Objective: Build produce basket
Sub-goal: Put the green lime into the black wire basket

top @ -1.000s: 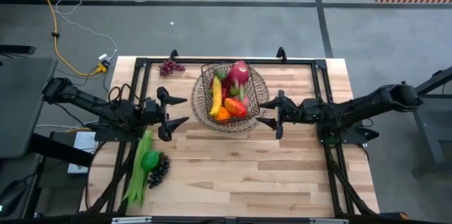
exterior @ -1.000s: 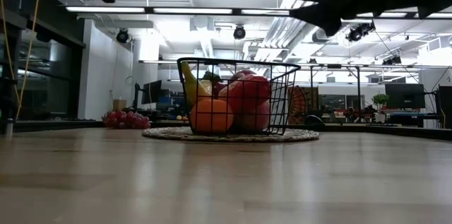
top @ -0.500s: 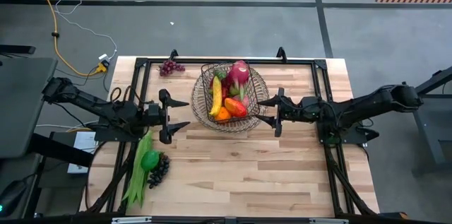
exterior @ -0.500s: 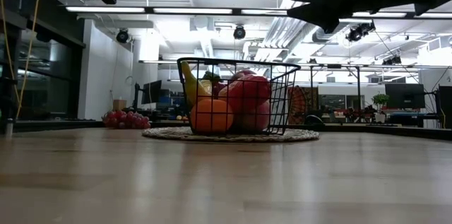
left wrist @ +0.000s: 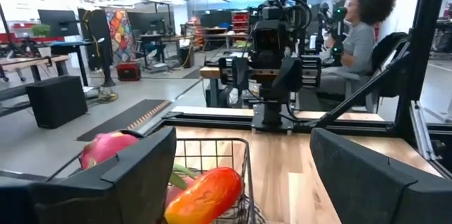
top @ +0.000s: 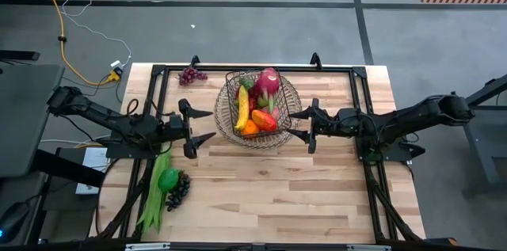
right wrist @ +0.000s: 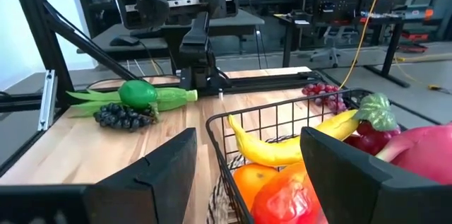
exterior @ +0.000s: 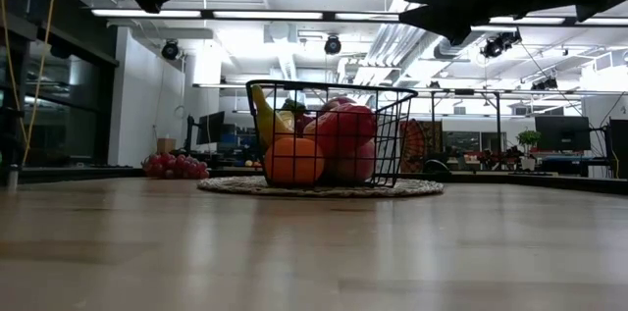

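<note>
The dark wire basket (top: 229, 86) stands on a round woven tray (top: 295, 96) at the table's far middle. It holds a banana (top: 242, 107), a pink dragon fruit (top: 268, 82), an orange (exterior: 293, 161) and a red-orange fruit (left wrist: 205, 194). My left gripper (top: 212, 123) hovers open and level just left of the basket, above the table. My right gripper (top: 291, 124) hovers open and level at the basket's right side, fingers pointing at it. Purple grapes (top: 191, 75) lie at the far left. A green ear of corn in its husk, a green fruit (top: 167, 178) and dark grapes (top: 178, 191) lie at the near left.
A black frame (top: 333, 68) runs along the table's far edge and both sides. Bare wood fills the near half of the table (top: 277, 195). Beyond the right arm, a seated person (left wrist: 357, 30) shows in the room.
My left gripper has turned a little and its fingertips have edged slightly toward the basket. Both grippers keep the same gap. The basket and the produce have not moved.
</note>
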Robot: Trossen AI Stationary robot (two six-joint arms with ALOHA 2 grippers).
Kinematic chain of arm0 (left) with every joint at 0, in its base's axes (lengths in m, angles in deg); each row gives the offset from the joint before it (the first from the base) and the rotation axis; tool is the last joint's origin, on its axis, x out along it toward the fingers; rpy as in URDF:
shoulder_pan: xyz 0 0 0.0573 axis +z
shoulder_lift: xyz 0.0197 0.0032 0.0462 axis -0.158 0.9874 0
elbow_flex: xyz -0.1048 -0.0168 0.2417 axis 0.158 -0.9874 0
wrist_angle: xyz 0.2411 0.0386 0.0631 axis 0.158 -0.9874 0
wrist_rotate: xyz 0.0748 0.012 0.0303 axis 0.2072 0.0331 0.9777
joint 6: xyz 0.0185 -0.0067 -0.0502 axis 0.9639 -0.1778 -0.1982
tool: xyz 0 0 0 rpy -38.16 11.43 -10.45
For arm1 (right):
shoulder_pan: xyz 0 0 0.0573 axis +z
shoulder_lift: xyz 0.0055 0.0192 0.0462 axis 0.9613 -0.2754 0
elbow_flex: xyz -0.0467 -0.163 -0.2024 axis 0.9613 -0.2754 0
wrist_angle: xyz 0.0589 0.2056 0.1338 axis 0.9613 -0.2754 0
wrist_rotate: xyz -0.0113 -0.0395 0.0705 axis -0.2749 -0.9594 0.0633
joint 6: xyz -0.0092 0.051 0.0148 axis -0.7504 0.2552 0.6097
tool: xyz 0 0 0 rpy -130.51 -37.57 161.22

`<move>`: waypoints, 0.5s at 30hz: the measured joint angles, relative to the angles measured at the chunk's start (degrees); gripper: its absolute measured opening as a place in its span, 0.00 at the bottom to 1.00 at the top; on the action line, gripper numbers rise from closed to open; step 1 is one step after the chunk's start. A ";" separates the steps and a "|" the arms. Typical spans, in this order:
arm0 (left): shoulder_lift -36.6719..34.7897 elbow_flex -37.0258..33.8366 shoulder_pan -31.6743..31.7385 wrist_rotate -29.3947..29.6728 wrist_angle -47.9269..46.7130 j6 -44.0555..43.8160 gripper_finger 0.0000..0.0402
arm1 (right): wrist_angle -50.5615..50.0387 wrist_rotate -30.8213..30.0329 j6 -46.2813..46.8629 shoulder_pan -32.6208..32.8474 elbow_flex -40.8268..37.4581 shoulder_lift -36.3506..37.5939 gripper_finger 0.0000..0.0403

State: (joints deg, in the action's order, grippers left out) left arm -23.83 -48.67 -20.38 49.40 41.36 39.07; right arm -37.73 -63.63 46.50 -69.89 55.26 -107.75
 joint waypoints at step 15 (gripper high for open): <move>0.00 0.00 -0.02 0.63 -0.43 -0.39 0.78 | -1.35 -2.32 -6.84 0.00 0.02 0.00 0.06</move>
State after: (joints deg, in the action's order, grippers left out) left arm -23.83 -48.67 -20.40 50.03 40.93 38.68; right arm -39.08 -65.95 39.66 -69.89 55.28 -107.75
